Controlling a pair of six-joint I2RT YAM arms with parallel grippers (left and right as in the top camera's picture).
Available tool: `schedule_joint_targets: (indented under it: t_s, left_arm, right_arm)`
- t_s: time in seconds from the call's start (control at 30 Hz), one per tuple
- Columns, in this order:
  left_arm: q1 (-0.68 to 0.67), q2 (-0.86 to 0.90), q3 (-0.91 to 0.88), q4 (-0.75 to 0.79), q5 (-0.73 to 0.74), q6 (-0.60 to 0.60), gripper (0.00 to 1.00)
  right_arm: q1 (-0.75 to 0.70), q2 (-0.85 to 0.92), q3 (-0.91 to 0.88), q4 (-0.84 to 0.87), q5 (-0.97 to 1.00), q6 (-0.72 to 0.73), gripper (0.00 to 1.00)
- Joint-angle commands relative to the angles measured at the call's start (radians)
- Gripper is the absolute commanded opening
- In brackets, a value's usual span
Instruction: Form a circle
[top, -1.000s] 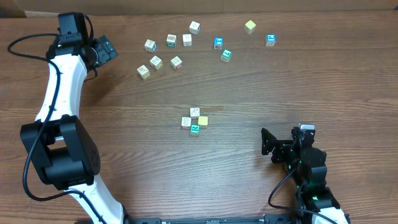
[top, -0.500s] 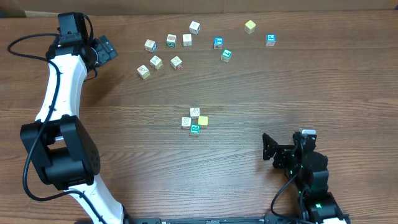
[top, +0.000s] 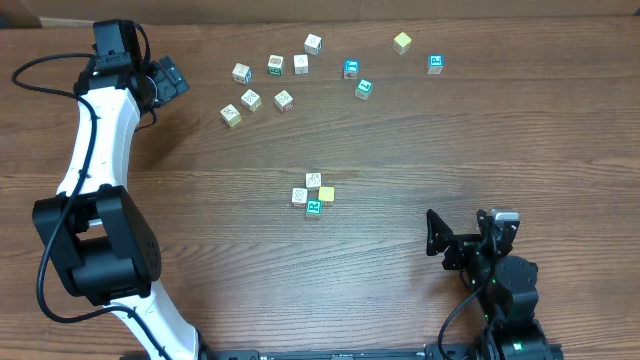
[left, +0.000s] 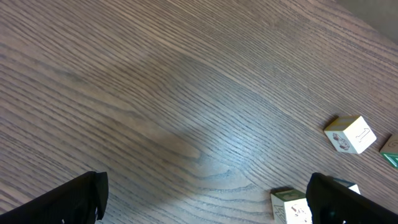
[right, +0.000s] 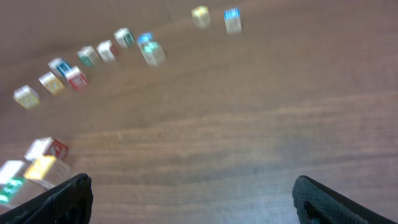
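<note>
From overhead, the circle (top: 314, 194) is a tight clump of four small cubes near the middle of the table (top: 200, 200). It is compact, and we cannot make out any long axis. The loose cubes (top: 283, 100) lie scattered well apart from it, toward 12 o'clock. The left gripper (top: 170, 78) hovers at the table's 10 o'clock with its jaws spread wide, and the clump lies toward 4 o'clock from it. The right gripper (top: 435, 235), equally spread and empty, has the clump at its 10 o'clock. We judge the right gripper to be the nearer one.

In the left wrist view, both fingers frame bare wood. Only loose cubes show, at 3 to 4 o'clock, and the clump is out of sight.

The right wrist view is blurred. The jaws stand apart, the clump sits at 8 o'clock, just beside the finger at the lower left, and the scatter arcs across 9 to 12 o'clock.
</note>
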Motion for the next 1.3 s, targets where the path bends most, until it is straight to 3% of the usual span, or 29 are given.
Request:
schedule_joint_targets:
  t_s: [0.0,0.3,0.5,1.27]
  left_arm:
    - [-0.007,-0.011,0.011,0.002,0.001,-0.003,1.0]
    - [-0.007,-0.011,0.011,0.002,0.001,-0.003,1.0]
    - [-0.007,-0.011,0.011,0.002,0.001,-0.003,1.0]
    - [-0.007,-0.011,0.011,0.002,0.001,-0.003,1.0]
  right_arm:
    - [-0.003,-0.095,-0.01,0.006,-0.003,-0.001,1.0]
    - [-0.003,-0.25,-0.01,0.01,-0.068,-0.174,1.0]
    - [-0.004,-0.317,-0.01,0.017,-0.066,-0.173,1.0]
    - [-0.004,-0.317,-0.01,0.013,-0.066,-0.173,1.0]
